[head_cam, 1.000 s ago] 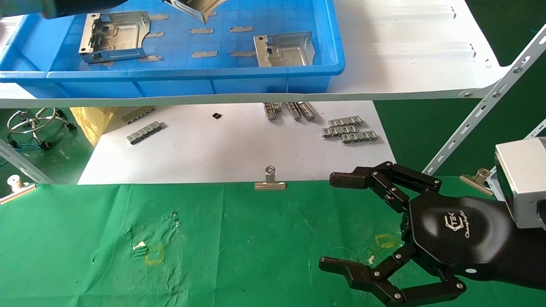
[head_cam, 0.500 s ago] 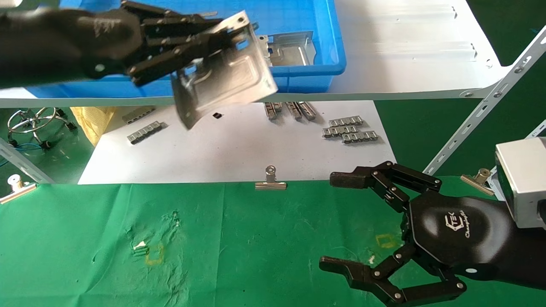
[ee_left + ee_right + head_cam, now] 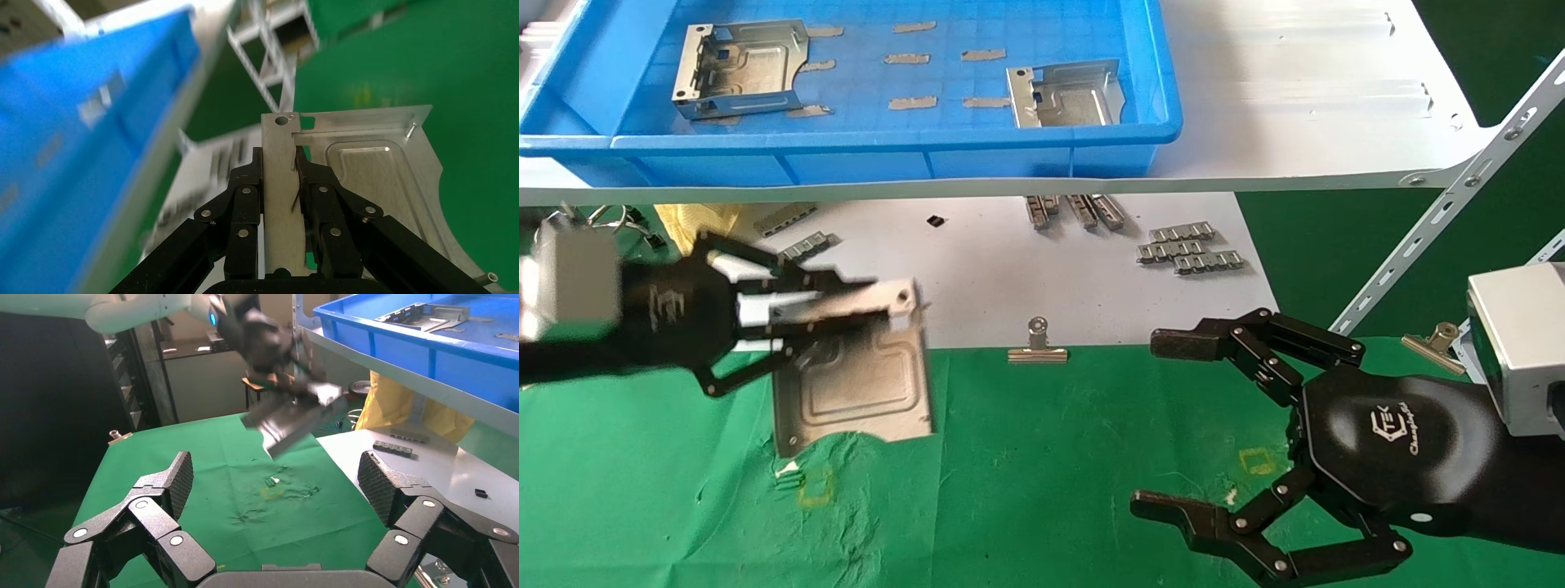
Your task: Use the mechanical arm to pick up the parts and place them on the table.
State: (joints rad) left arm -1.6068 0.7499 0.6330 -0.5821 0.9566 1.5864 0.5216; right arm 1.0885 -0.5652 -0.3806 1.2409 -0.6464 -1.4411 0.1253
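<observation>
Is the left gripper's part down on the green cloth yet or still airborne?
Airborne. The left gripper is shut on the part by its flange; the right wrist view shows it tilted, clear above the green cloth.

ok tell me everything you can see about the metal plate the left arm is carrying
The roughly square silver sheet-metal plate looks stamped, with an embossed rounded-rectangle channel on its face, upturned flanges with small holes, and one curved cut-out edge. The left black linked-finger pincer is shut on one upright flange, fingers on both sides. The plate hangs tilted above the wrinkled green cloth table, near a yellow square mark, apparently not yet touching it.
</observation>
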